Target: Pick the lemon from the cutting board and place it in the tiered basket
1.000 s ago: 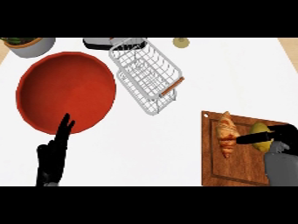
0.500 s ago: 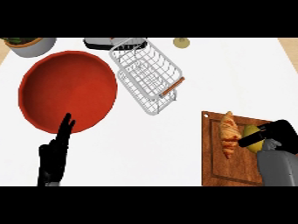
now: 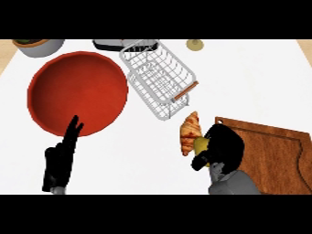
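In the head view I have the right hand (image 3: 222, 145) curled round the lemon (image 3: 201, 144), fingers clamped on it at the left edge of the cutting board (image 3: 273, 151), just beside the croissant (image 3: 189, 132). I'd judge the pick done or nearly so; whether the fruit is clear of the board I cannot tell. The carry to the tiered basket (image 3: 159, 78), up and to the left on the bench (image 3: 253, 77), is left. My left hand (image 3: 60, 160) rests open near the lower edge, fingers straight, below the red plate (image 3: 77, 93).
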